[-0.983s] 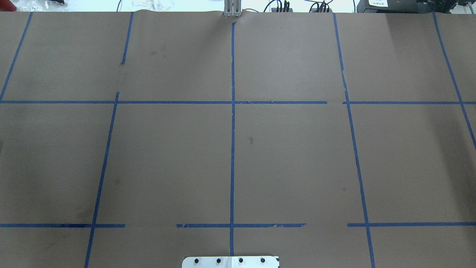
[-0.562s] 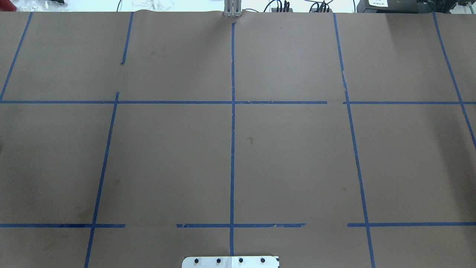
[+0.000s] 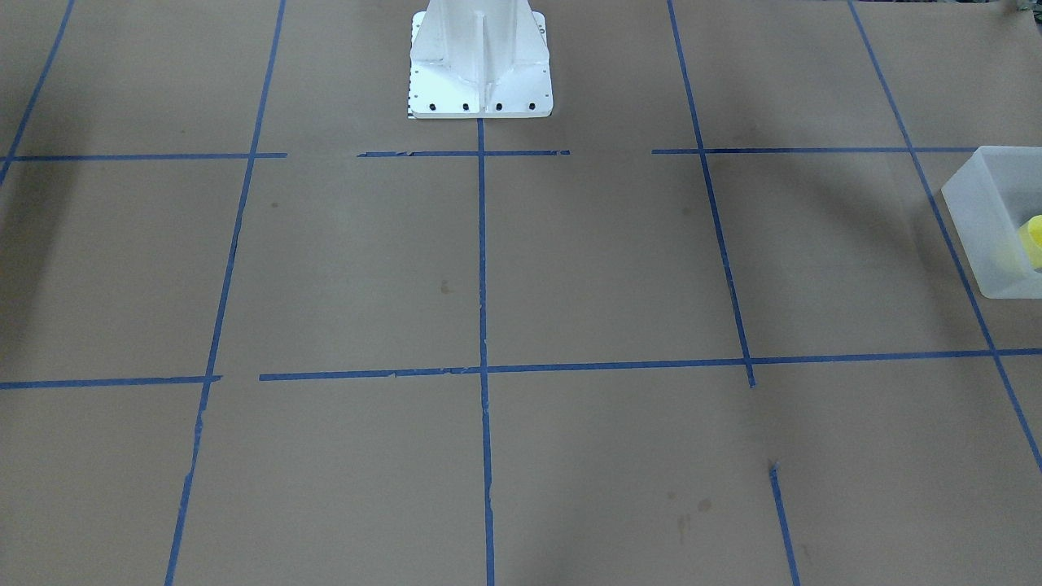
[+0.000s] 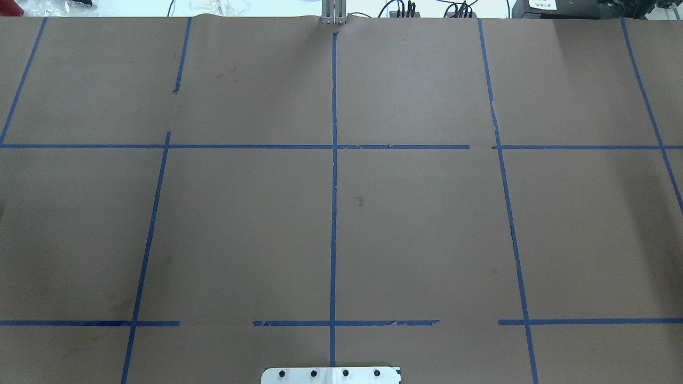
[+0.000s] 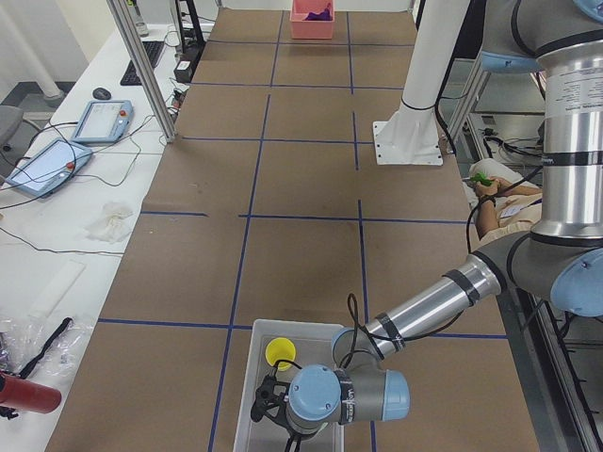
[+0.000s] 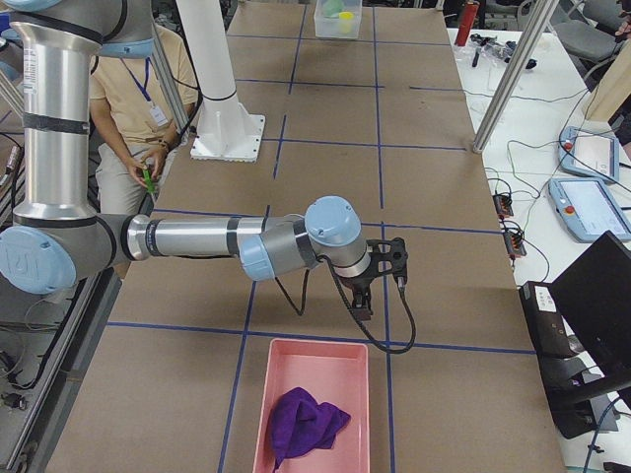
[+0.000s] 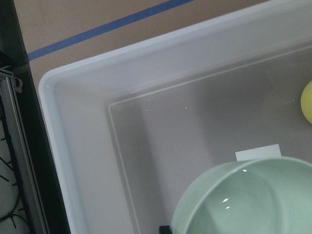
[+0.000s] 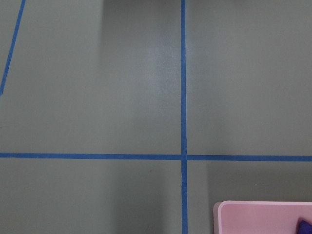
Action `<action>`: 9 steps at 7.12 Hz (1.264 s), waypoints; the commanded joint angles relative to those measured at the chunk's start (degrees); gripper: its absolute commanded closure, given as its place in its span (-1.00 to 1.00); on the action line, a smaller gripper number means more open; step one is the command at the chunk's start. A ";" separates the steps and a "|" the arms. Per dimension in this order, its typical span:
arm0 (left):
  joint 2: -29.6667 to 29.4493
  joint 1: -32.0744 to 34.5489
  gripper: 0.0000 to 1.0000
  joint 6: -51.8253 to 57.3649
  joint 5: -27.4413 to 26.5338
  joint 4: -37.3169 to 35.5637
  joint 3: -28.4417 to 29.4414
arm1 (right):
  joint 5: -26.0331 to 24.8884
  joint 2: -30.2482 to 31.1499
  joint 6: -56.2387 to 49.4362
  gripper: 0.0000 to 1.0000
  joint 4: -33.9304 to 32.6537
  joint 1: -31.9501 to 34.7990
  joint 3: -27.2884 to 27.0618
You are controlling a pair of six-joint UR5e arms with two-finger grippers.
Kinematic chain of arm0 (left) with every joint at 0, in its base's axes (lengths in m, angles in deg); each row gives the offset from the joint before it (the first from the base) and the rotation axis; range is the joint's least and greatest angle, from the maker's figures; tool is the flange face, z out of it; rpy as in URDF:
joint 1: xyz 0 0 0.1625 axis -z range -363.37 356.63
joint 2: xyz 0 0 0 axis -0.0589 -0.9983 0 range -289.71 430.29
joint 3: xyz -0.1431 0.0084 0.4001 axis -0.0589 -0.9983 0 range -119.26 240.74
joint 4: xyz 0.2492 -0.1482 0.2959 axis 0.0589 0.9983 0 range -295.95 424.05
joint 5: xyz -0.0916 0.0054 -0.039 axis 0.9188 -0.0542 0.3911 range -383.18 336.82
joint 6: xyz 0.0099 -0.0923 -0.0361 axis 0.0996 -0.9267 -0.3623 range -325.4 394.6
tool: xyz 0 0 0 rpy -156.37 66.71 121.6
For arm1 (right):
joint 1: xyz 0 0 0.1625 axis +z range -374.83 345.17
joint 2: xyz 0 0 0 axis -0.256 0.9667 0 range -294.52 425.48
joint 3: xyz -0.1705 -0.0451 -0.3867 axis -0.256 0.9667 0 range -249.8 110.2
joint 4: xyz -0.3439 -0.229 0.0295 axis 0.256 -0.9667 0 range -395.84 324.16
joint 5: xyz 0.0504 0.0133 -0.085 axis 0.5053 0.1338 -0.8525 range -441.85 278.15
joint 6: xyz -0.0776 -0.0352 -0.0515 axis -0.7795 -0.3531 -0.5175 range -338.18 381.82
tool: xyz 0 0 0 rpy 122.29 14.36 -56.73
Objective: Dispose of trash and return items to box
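Note:
The box, a frosted-white bin [image 5: 247,377], stands at the table's end on my left; it also shows in the front view [image 3: 977,236] and the left wrist view [image 7: 73,146]. The yellow cup [image 5: 279,352] stands inside it, and also shows in the front view [image 3: 1034,240]. My left gripper [image 5: 267,403] hangs over the box. The left wrist view shows the mint-green bowl [image 7: 243,200] close up above the box floor, with a black fingertip [image 7: 165,228] at its rim. My right gripper [image 6: 367,307] hovers above bare paper; I cannot tell if it is open.
A pink tray [image 6: 315,365] holding a purple cloth [image 6: 306,419] lies at the table's right end, just beyond my right gripper. The white robot base [image 3: 480,65] stands mid-table at my edge. A seated person [image 6: 148,108] is behind the base. Blue tape lines grid the brown paper.

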 commanded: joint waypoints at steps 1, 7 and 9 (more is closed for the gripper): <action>-0.10 -0.03 -0.68 -0.08 -0.26 0.46 -0.53 | -0.32 -0.03 0.00 -1.00 0.00 0.00 0.00; -6.05 -13.10 -0.75 -39.41 7.38 -19.51 -36.94 | -0.23 -7.05 0.09 -1.00 -14.63 -5.26 -4.64; -11.15 -19.76 -0.83 -43.82 6.51 -30.36 -42.87 | -0.14 -10.22 0.09 -1.00 -21.87 -8.86 -5.98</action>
